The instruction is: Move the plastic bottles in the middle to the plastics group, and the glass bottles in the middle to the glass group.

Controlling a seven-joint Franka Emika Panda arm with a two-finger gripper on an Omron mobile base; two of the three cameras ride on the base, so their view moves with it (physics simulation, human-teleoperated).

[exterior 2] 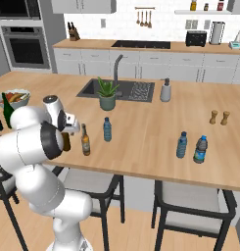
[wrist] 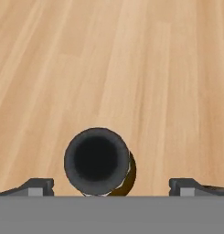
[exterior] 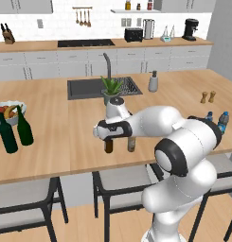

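Observation:
My gripper (wrist: 111,188) points straight down at the counter, open, its fingertips (wrist: 38,186) wide apart. Between them and just below stands the dark brown glass bottle (wrist: 97,161), seen cap-on and a little left of centre, untouched. From the base it stands under my hand (exterior: 108,145), with the amber bottle (exterior: 131,143) just to its right. The small light-blue plastic bottle (exterior 2: 107,129) stands behind the amber bottle (exterior 2: 85,140). Two green wine bottles (exterior: 16,131), the glass group, stand far left. The plastics group (exterior 2: 191,147) stands at the right, near the front edge.
A fruit bowl (exterior: 10,111) sits behind the wine bottles. A potted plant (exterior 2: 107,95), the sink (exterior 2: 119,89) and a soap dispenser (exterior 2: 165,90) lie further back. Salt and pepper shakers (exterior 2: 219,117) stand far right. Stools (exterior: 27,194) line the counter's front edge.

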